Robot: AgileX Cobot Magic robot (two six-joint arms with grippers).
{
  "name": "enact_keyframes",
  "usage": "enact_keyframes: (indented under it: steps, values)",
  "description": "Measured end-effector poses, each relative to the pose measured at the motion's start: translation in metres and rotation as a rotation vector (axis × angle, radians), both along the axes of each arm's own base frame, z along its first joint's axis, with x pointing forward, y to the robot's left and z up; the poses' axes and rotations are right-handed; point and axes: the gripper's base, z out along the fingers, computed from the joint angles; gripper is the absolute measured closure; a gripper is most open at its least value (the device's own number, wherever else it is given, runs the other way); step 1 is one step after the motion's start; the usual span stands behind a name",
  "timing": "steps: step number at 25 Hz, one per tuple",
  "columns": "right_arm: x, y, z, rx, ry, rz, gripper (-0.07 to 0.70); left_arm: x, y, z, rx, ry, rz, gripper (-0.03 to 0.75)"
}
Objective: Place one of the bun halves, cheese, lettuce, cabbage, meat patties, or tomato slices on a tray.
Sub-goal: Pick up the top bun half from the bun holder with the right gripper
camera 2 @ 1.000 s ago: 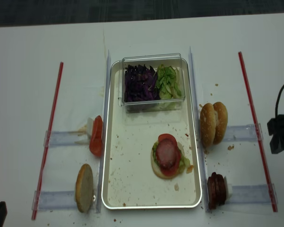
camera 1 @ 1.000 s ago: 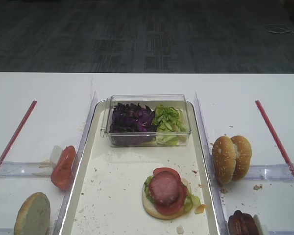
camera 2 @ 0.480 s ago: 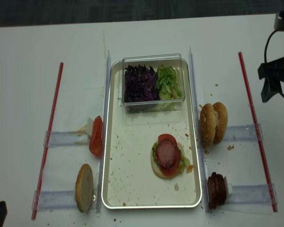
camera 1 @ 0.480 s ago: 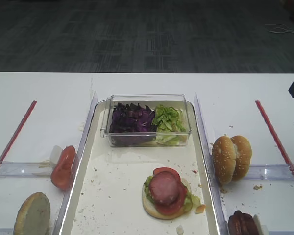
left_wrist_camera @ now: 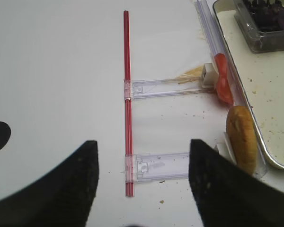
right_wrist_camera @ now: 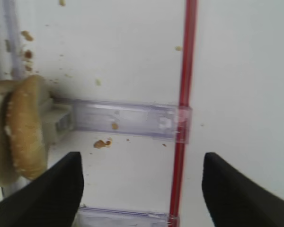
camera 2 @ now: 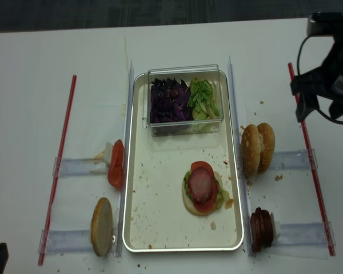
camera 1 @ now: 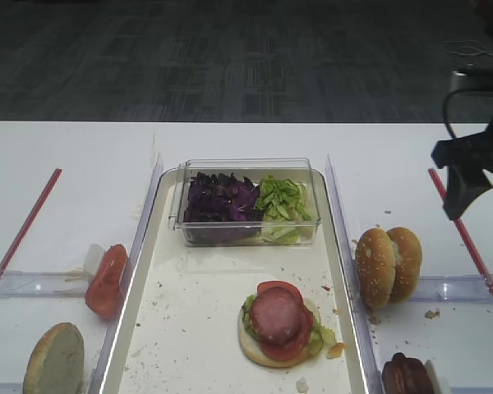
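left gripper [left_wrist_camera: 142, 177]: fingers wide apart in the wrist view, nothing between them; parked off the tray's left side. We leave it there.
tomato slices [camera 2: 115, 164]: standing on edge in the left rack, just outside the tray rim. Not our target, we judge.
flat bun half [camera 2: 102, 226]: on edge in the lower left rack.
tray [camera 2: 160, 228]: open-faced stack [camera 2: 203, 188] sits lower right of centre: bun base, greens, patty, tomato. Looks ready for a top.
clear box [camera 2: 186, 100]: cabbage [camera 2: 168, 100] left, lettuce [camera 2: 203, 98] right.
bun halves [camera 2: 257, 149]: two seeded tops on edge in the right rack, touching each other, just outside the tray.
right gripper [right_wrist_camera: 142, 187]: wide, empty, above the table right of the buns, well apart from them.
step: we shift left until the jaws straddle the outer bun, then descend.
risk: soft bread, so we close gently.
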Motion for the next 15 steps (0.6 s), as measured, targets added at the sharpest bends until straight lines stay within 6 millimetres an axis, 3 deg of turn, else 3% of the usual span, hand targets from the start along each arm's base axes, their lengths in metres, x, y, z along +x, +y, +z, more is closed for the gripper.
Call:
enact_keyframes:
  steps: [9, 15]
  values:
    - [-0.011, 0.088, 0.001, 0.024, -0.037, 0.12, 0.073, 0.0, 0.0, 0.0, 0.0, 0.0, 0.0, 0.295]
    - [-0.019, 0.112, 0.0, 0.043, -0.035, 0.11, 0.073, 0.0, 0.0, 0.0, 0.0, 0.0, 0.0, 0.295]
